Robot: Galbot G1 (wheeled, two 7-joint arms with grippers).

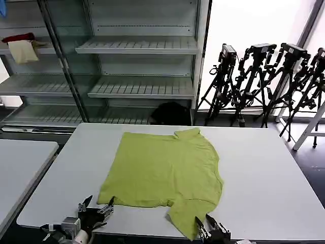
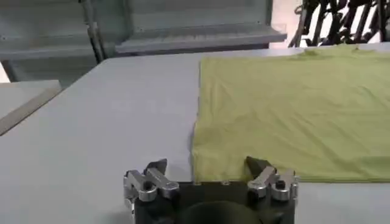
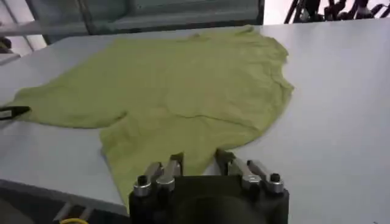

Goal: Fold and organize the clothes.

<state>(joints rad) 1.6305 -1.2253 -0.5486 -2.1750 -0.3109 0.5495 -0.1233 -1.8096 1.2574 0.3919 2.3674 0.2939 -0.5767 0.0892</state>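
the lime-green t-shirt [image 1: 165,175] lies spread flat on the white worktop [image 1: 264,173], plain side up. its bottom hem points to the robot's left and its neck end points to the right. one short sleeve [image 1: 187,217] sticks out toward the near edge of the worktop. the other sleeve [image 1: 187,133] sticks out at the far side.

the left pincer [image 1: 96,205] is low at the near edge of the worktop, right at the near hem corner of the shirt. its two fingers [image 2: 156,168] are spread apart with that corner between them. in the left wrist view the left pincer [image 2: 206,165] points at that hem corner, and the shirt [image 2: 292,109] runs away from it across the worktop [image 2: 97,122].

the right pincer [image 1: 207,223] is also at the near edge, right at the tip of the near sleeve. its fingers are apart too and hold nothing. in the right wrist view the right pincer [image 3: 200,157] sits over the sleeve end of the shirt [image 3: 177,85], and a fingertip of the other pincer pokes in by the hem corner.

behind the worktop stand grey shelves [image 1: 137,46]. black tripods [image 1: 264,76] lean by the bright wall.
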